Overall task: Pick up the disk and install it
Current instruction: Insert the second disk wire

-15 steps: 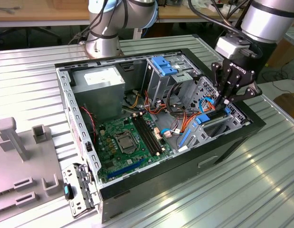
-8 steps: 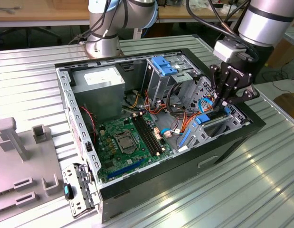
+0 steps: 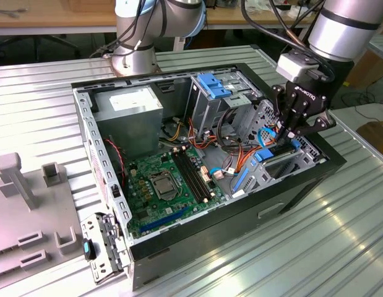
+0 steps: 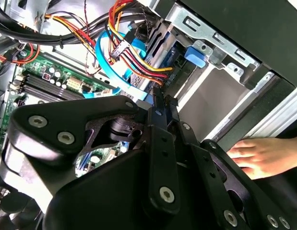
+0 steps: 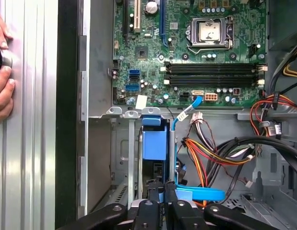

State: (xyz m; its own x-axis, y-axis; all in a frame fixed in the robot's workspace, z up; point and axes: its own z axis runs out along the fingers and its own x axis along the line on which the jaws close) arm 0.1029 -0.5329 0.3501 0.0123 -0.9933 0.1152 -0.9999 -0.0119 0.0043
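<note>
Black gripper linkage fills our foreground, its jaws pressed nearly together on the blue-framed disk, which stands on edge in the drive cage slot, long axis running straight ahead toward the motherboard.

Open computer case lying on its side on ribbed metal bench. Green motherboard inside; silver power supply at the far end. Bundle of red, yellow and orange cables beside drive cage. Grey plastic fixture at exterior view's left.
</note>
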